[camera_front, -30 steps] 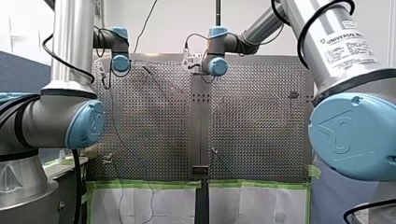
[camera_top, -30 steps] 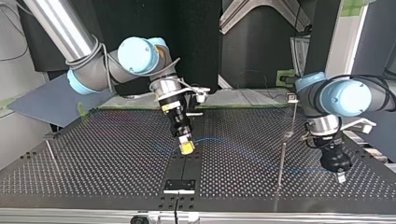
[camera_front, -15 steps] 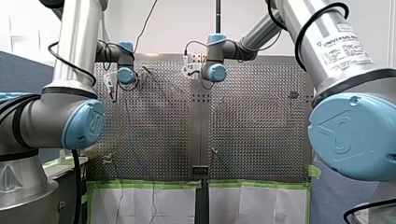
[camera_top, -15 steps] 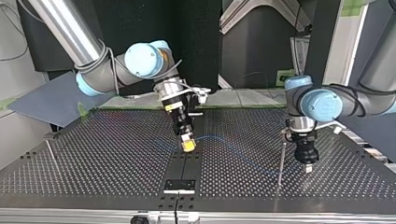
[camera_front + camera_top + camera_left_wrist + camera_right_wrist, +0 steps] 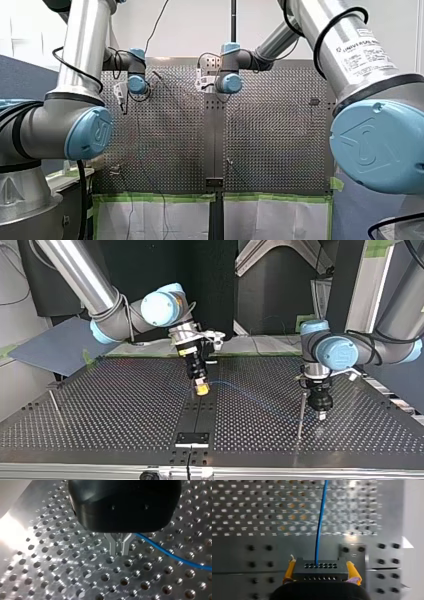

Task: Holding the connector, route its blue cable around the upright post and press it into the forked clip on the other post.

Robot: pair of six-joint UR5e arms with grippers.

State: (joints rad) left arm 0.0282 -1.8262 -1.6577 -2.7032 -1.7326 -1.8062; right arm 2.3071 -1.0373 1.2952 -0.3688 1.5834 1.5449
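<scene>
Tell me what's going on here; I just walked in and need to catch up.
My right arm's hand, with yellow pads, grips a dark grey connector block. Its thin blue cable trails across the perforated metal table towards my left arm's black hand, which hangs low beside a thin upright metal post.

**Operator:** Which colours are recorded for the cable and the connector?

**Technician:** The cable (image 5: pixel 319 517) is recorded as bright blue. The connector (image 5: pixel 320 573) is recorded as dark grey and is patterned with rows of small round holes. Yellow pads (image 5: pixel 290 570) are noted on the right gripper (image 5: pixel 320 566).

**Operator:** What is listed for the remaining hardware?

**Technician:** The bench (image 5: pixel 100 405) is listed as silver metal, covered by a regular grid of dark holes. Green tape (image 5: pixel 155 197) is seen along its edge in the front view. The housing of the left gripper (image 5: pixel 119 551) is black. The arm tubes (image 5: pixel 75 270) are silver, and the joint caps (image 5: pixel 160 307) are light blue.
</scene>
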